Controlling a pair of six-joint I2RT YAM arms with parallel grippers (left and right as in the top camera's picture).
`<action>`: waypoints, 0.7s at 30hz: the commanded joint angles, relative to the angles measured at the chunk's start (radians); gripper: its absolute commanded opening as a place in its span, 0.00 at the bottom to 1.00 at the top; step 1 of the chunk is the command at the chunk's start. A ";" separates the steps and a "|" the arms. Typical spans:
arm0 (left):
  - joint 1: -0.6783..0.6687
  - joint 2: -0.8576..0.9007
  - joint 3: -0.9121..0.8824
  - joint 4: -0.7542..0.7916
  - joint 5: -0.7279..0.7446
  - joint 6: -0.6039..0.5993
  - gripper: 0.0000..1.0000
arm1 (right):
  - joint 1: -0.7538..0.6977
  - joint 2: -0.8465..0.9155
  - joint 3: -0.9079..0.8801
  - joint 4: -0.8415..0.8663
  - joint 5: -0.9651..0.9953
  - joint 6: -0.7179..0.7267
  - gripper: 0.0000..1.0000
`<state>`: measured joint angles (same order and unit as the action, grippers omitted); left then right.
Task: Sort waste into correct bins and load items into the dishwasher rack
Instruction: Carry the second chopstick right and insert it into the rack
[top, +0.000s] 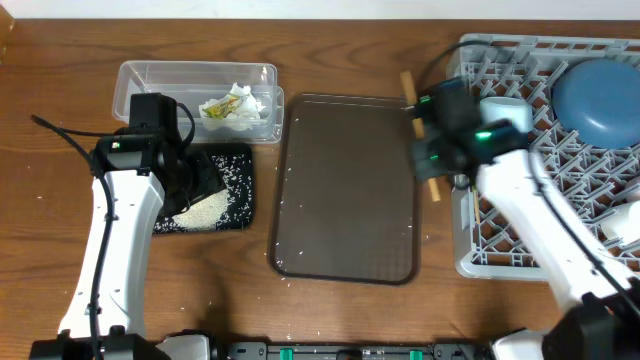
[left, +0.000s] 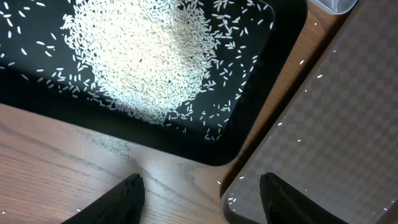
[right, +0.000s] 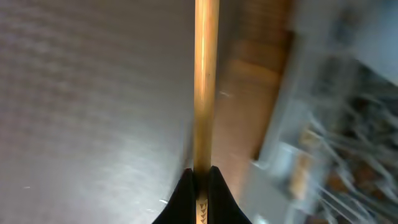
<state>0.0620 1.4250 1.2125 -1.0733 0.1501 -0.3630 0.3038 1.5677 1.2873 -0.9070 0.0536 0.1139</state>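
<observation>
Overhead: right end effector (top: 430, 150) is pinching the chopstick (top: 434, 190) between brown tray (top: 345, 200) and rack (top: 490, 255). Plate (top: 600, 95) is lying in the rack at 1 o'clock. Clear tub (top: 135, 75), at 12 o'clock of the black tray (top: 238, 155), is holding tissue (top: 238, 105).
Left wrist: left end effector (left: 202, 199) is hanging spread, touching nothing. Rice (left: 143, 56) is lying heaped in the black tray at 11 o'clock.
Right wrist: fingers (right: 184, 193) are pressing tight onto the chopstick.
</observation>
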 joint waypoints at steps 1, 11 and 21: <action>0.004 -0.004 0.000 -0.003 -0.013 -0.001 0.63 | -0.071 0.002 0.002 -0.041 0.010 -0.003 0.01; 0.004 -0.004 0.000 0.002 -0.013 -0.001 0.63 | -0.201 0.003 -0.001 -0.112 0.010 -0.025 0.01; 0.004 -0.004 0.000 0.002 -0.013 -0.001 0.63 | -0.245 0.003 -0.025 -0.142 0.010 -0.026 0.01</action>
<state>0.0620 1.4250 1.2125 -1.0695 0.1501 -0.3630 0.0708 1.5688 1.2808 -1.0473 0.0597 0.0986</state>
